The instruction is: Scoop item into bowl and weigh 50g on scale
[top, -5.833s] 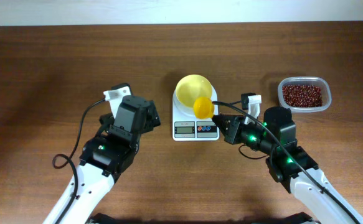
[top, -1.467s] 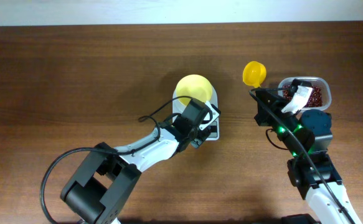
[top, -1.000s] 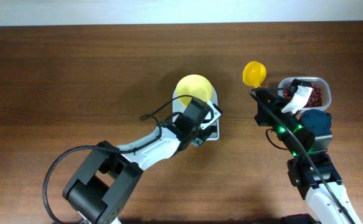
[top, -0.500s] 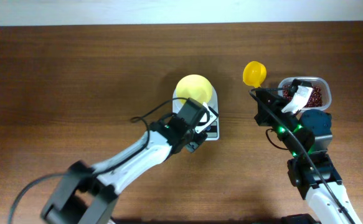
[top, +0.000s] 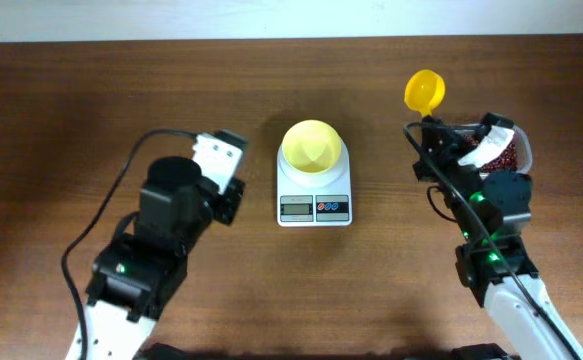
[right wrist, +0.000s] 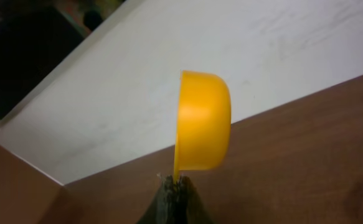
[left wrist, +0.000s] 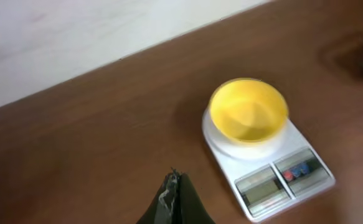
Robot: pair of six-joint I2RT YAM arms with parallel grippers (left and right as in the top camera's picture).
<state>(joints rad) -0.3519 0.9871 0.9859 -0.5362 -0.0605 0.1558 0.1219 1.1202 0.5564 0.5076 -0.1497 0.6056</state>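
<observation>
**A:** Where are the scale and the bowl?

**B:** The white scale (top: 316, 207) stands near the middle of the table (top: 71, 100), with its display turned to the near edge. The pale yellow bowl (top: 312, 147) sits upright on its platform.

**A:** And the beans?

**B:** The red-brown beans (top: 509, 150) lie in the clear tub (top: 525, 158), toward the far right corner of the table. The right arm covers a part of it.

**A:** What about the right gripper?

**B:** The right gripper (right wrist: 175, 185) has its jaws pressed together on the thin handle of the yellow scoop (right wrist: 203, 121). The scoop is raised above the table, just beside the tub on its far-left side, with the cup opening upward. Whether something is inside, I cannot tell.

**A:** And the left one?

**B:** The left gripper (left wrist: 172, 186) is completely closed, the tips touching, and it holds nothing. It is over the table to the left of the scale, not touching it.
</observation>
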